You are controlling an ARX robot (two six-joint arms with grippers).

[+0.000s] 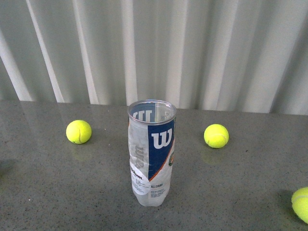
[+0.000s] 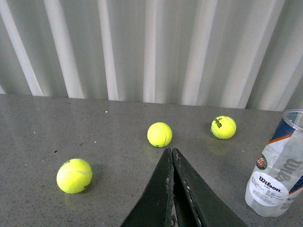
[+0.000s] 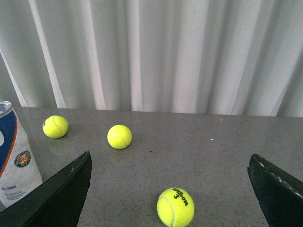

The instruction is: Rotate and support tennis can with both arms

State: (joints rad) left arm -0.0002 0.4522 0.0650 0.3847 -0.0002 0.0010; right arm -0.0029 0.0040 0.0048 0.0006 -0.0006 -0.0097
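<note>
The tennis can (image 1: 150,153) stands upright at the middle of the grey table, its open mouth up, navy label with white "W" facing me. No arm shows in the front view. In the left wrist view the can (image 2: 278,172) stands off to one side, apart from my left gripper (image 2: 171,150), whose black fingers are pressed together on nothing. The right wrist view shows the can (image 3: 15,156) at the frame edge, beside one finger (image 3: 66,189) of my right gripper (image 3: 170,163), which is wide open with a tennis ball (image 3: 175,207) lying between its fingers on the table.
Yellow-green tennis balls lie on the table: one left of the can (image 1: 79,132), one right (image 1: 216,135), one at the near right edge (image 1: 301,204). White pleated curtain (image 1: 154,48) closes off the back of the table.
</note>
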